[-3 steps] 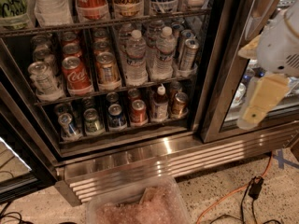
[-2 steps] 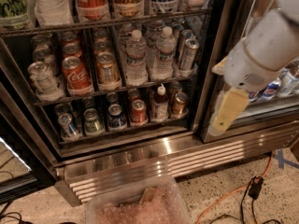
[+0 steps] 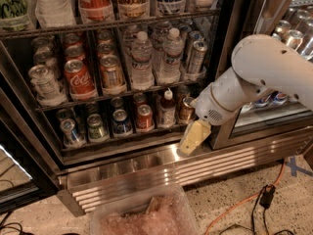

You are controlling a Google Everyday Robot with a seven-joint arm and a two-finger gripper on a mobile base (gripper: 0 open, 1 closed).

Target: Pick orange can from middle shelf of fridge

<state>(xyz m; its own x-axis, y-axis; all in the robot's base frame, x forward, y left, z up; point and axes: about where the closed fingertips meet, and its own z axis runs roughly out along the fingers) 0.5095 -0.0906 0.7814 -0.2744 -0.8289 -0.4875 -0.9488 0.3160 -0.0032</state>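
Open fridge (image 3: 146, 166) viewed from above and in front. The middle shelf (image 3: 146, 90) carries clear holders along its front edge. From the left these hold a silver can, a red Coca-Cola can (image 3: 78, 77), the orange can (image 3: 111, 71), two water bottles (image 3: 142, 58) and a slim silver can (image 3: 196, 57).

The orange can stands upright at the front edge, left of centre, with further cans in rows behind it. The gripper (image 3: 194, 137) hangs outside the fridge by the right end of the steel sill, lower than the middle shelf. The orange can is up and to its left, well apart. The gripper is spread wide open.

The top shelf's containers are cut off by the upper edge. A clear tub (image 3: 105, 219) on the floor holds something pinkish and indistinct.
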